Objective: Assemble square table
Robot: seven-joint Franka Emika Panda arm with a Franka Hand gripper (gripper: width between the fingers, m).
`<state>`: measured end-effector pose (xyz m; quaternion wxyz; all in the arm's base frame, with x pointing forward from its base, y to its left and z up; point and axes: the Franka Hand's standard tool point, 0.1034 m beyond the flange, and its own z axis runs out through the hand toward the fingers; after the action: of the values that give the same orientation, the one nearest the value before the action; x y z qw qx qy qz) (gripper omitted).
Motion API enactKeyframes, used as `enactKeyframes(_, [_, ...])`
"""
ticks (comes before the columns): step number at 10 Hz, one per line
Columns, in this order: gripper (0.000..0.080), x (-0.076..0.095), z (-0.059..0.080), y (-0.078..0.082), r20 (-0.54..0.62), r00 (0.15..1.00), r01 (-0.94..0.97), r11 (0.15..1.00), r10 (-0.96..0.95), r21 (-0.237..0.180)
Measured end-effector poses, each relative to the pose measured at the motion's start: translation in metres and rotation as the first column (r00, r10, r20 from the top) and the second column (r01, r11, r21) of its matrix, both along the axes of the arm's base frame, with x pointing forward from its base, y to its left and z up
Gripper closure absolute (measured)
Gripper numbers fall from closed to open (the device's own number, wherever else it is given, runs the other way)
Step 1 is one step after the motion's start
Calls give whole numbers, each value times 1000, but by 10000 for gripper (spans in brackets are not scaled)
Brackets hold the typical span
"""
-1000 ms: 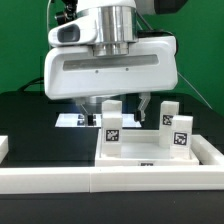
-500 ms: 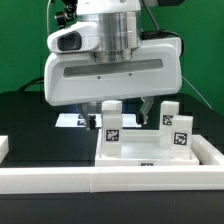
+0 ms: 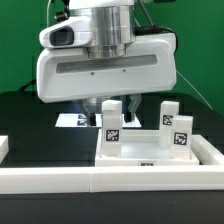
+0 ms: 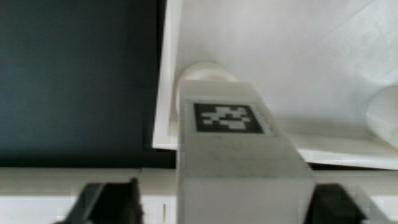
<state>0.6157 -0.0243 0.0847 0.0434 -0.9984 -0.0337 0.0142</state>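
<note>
Since the earlier frame the arm has been shifted toward the exterior view's left. A leg (image 4: 228, 130) stands upright on the tabletop (image 3: 135, 150), framed between the fingers of the hand (image 4: 208, 205); whether it is gripped cannot be told. Two more legs (image 3: 175, 125) stand upright nearby, apparently already fitted. The tabletop lies on the table (image 3: 30, 115).

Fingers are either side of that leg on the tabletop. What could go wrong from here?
1. The gripper straddles the tagged leg with a gap showing at each of the fingers. If one lands first, the leg may tilt or slide.
2. The leg stands near the tabletop rim; a nudge could push it against that wall.
3. Other legs stand close by, so the wide hand might bump them on lifting.
</note>
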Motion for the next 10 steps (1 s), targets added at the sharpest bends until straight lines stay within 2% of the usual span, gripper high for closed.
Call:
enactKeyframes(1, [515, 0, 0, 0, 0, 1000, 0, 1000, 0, 0])
enactKeyframes(6, [511, 0, 0, 0, -4, 999, 46, 999, -46, -1])
enactKeyframes(8, [509, 0, -1, 0, -2, 967, 256, 967, -256, -5])
enactKeyframes(10, [509, 2, -1, 2, 4, 876, 482, 876, -482, -4])
